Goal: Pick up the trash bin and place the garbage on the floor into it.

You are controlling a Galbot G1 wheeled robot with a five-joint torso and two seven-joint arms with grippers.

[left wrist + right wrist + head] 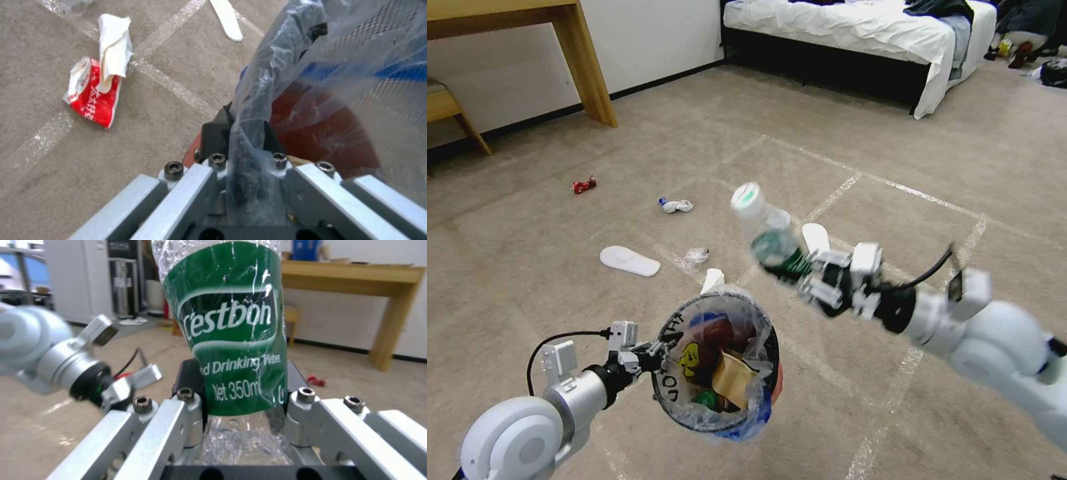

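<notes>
My left gripper [656, 349] is shut on the rim of the trash bin [668, 390], holding it off the floor; the left wrist view shows the fingers pinching the bin's plastic bag [262, 86] beside its red base [329, 130]. Up and to the right of the bin, my right gripper [808, 275] is shut on a clear plastic bottle [768, 233] with a green label [231, 326]. Garbage lies on the carpet: a red wrapper [584, 185], a crumpled tissue [677, 205], a white slipper sole [629, 261], and a red-white carton [91, 96] under a white tissue [113, 53].
A wooden table leg [594, 73] stands at the far left, with a low wooden stool [447, 107] beside it. A bed [854, 33] with white sheets runs along the back. Tape lines [907, 373] cross the carpet. A second slipper sole [816, 237] lies behind the bottle.
</notes>
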